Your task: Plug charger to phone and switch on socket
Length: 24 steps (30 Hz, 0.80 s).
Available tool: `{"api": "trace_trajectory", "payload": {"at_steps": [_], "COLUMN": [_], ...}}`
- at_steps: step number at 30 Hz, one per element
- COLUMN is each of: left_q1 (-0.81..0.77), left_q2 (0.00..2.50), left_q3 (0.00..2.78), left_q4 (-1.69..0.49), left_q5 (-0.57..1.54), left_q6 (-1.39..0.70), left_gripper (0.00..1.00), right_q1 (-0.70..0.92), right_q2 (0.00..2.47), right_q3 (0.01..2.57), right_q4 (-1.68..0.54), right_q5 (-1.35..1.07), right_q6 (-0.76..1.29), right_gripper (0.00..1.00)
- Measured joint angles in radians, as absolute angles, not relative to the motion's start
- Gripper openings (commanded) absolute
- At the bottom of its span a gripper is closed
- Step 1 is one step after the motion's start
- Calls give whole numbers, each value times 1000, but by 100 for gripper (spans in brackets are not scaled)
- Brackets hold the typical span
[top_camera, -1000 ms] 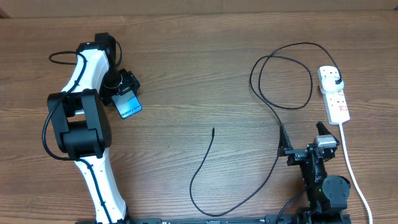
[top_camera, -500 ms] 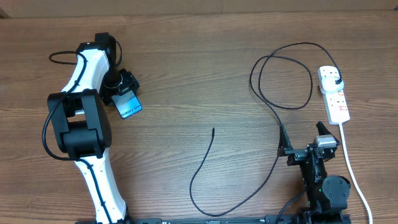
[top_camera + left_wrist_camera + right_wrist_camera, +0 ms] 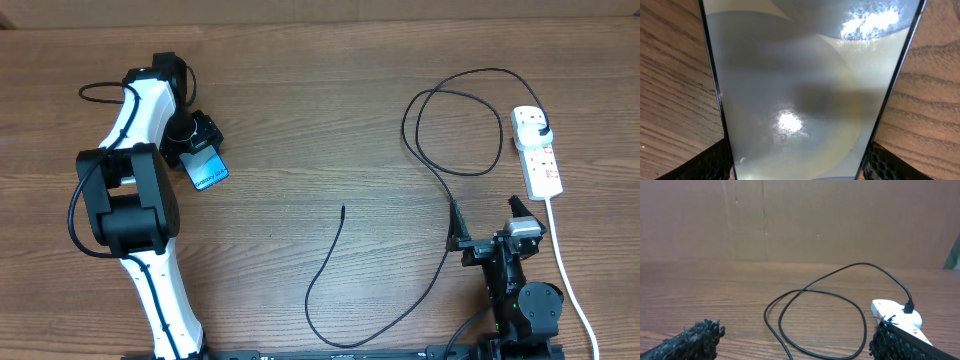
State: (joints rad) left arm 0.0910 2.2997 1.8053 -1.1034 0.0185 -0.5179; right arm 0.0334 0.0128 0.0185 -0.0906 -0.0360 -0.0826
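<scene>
The phone point(image 3: 207, 173) with its light blue screen lies at the far left of the table, one end between the fingers of my left gripper point(image 3: 200, 152). In the left wrist view the phone's screen point(image 3: 805, 90) fills the frame and a dark finger point(image 3: 707, 162) presses each long edge. The black charger cable point(image 3: 440, 175) loops from its plug point(image 3: 541, 135) in the white socket strip point(image 3: 536, 150) at the far right down to a loose tip point(image 3: 343, 208) mid-table. My right gripper point(image 3: 487, 222) is open and empty near the front right, facing the cable loop point(image 3: 815, 315) and the socket point(image 3: 897, 317).
The socket's white cord point(image 3: 565, 270) runs down the right side past the right arm's base. The left arm's white and black body point(image 3: 135, 200) stretches along the left side. A brown wall point(image 3: 800, 220) stands beyond the table's far edge.
</scene>
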Motion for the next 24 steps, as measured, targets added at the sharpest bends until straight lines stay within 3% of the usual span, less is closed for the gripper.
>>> {"api": "trace_trajectory", "payload": {"at_steps": [5,8,9,10,24], "left_q1": [91,91,91,91,91], "left_q2": [2300,2300,2300,2300,2300], "left_q3": [1805,1805,1805,1805,1808], "left_q4": [-1103,-1103,-1103,-1103,-1105], "left_q5": [19,19,19,19,19], "left_q6": [-518,-518,-518,-518,-518], "left_gripper": [43,21,9,4,4], "right_q1": [33,33,34,33,34], "right_q2": [13,13,13,13,13], "right_q3": [19,19,19,19,19], "right_q4": [-90,-90,-90,-90,-90], "right_q5": [-36,-36,-36,-36,-36], "right_q6": [-83,-83,-82,-83,-82], "right_gripper": [100,100,100,100,100]}}
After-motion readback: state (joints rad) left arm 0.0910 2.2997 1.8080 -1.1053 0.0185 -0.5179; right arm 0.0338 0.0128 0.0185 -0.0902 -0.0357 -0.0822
